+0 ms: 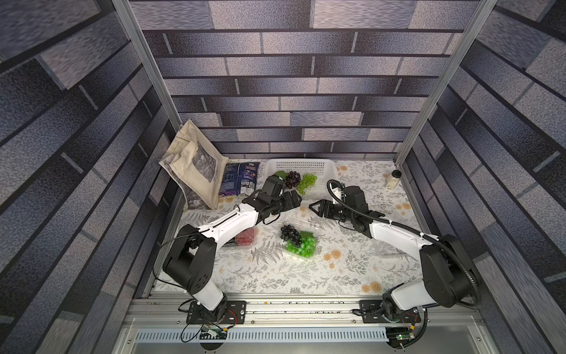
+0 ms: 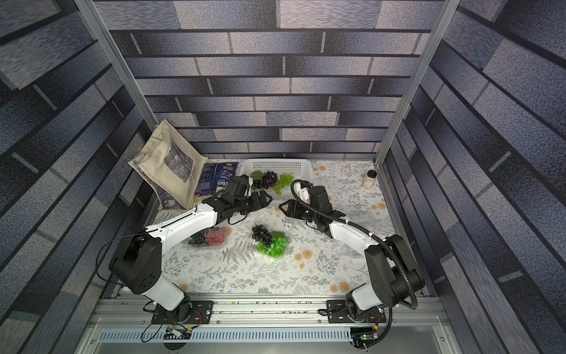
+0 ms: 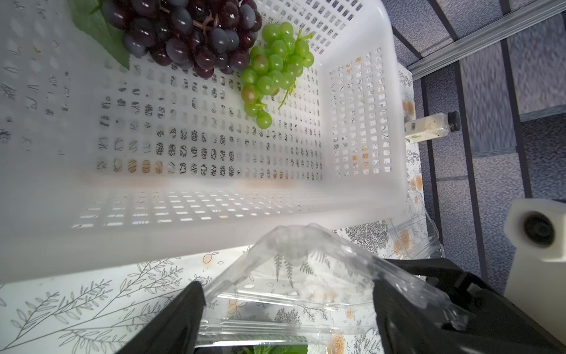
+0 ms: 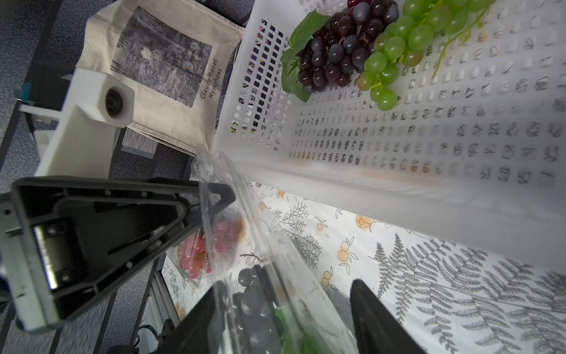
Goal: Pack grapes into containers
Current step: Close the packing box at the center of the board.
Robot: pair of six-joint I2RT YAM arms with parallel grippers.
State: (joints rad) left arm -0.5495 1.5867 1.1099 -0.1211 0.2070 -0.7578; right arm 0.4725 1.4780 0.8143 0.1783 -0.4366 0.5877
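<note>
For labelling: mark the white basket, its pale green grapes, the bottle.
white basket point(image 1: 301, 167), in a top view, back wall
pale green grapes point(image 1: 307, 180), in a top view, bunch's middle
bottle point(image 1: 392, 181), in a top view, body

A raised clear lid point(image 3: 306, 269) fills the gap between the left end effector point(image 1: 298, 199) and the right end effector point(image 1: 312, 209). The white basket point(image 1: 298, 167) walls off the far side, and the near surface point(image 1: 275, 275) lies open.

R gripper point(image 4: 289, 286) jaws apart, clear lid point(image 4: 260, 245) between; basket point(image 4: 367, 193) holds grapes point(image 4: 337, 55).
</note>
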